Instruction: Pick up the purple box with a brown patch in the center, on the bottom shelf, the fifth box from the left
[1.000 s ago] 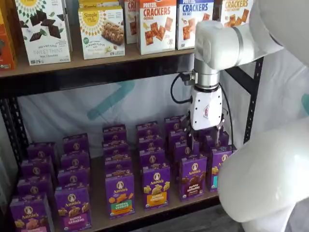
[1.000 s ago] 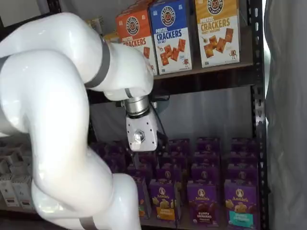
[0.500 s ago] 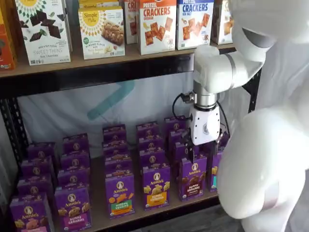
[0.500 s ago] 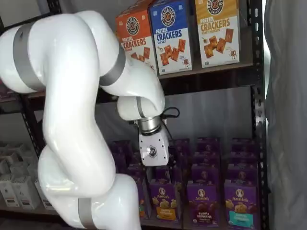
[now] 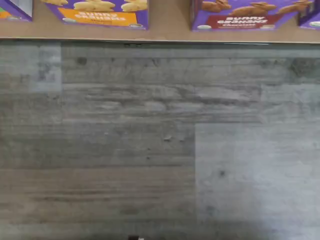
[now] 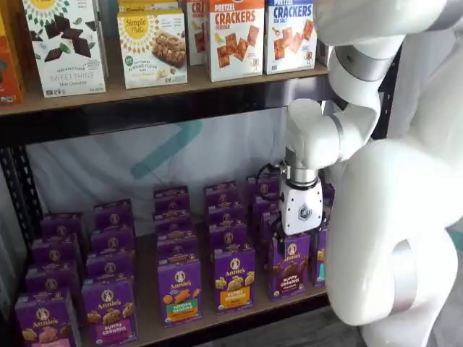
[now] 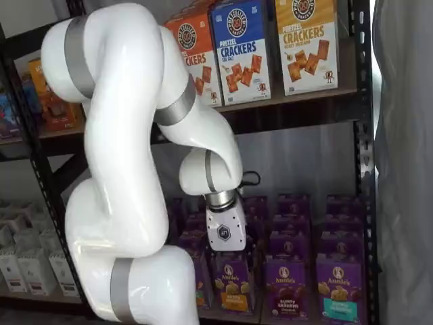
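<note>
The purple box [image 6: 289,266] with dark brown crackers and a brown band stands in the front row of the bottom shelf [image 6: 148,318], and it shows in both shelf views [image 7: 284,288]. The wrist view shows its lower front [image 5: 245,14] at the shelf's front edge [image 5: 165,31]. My gripper [image 6: 292,238] hangs straight down, its white body in front of the shelf, between this box and the yellow-band one. Its black fingers are lost against the dark boxes, but they are open. In a shelf view the gripper's body [image 7: 225,231] covers the rows behind.
A yellow-band Annie's box [image 6: 234,278] stands left of the purple box and a teal-band one [image 7: 338,298] right of it. Cracker boxes [image 6: 235,36] fill the board above. A black rack post [image 7: 365,169] stands at the right. Grey plank floor [image 5: 160,150] lies in front.
The gripper has come down about a box's height, in front of the shelf, between the yellow-band and brown-band boxes. The arm's upper links have swung higher.
</note>
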{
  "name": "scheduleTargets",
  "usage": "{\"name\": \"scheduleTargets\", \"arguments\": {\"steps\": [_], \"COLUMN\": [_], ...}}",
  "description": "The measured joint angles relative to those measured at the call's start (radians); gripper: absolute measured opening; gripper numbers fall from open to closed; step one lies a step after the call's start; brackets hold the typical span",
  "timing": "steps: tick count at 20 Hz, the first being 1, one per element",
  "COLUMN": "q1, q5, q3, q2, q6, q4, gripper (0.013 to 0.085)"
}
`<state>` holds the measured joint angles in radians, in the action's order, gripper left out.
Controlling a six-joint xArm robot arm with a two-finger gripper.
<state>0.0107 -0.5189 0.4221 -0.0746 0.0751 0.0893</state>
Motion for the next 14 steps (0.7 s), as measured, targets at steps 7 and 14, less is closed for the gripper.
{"name": "scheduleTargets", "arguments": {"steps": [7,14], "q1": [0.009,0.010], "q5": [0.078,0.117], "q3": [0.073,0.140], "q2": [0.181,0.297], "q6": [-0.100,-0.053], "q4": [-0.104,-0.049], "gripper": [0.0850,0.0850]}}
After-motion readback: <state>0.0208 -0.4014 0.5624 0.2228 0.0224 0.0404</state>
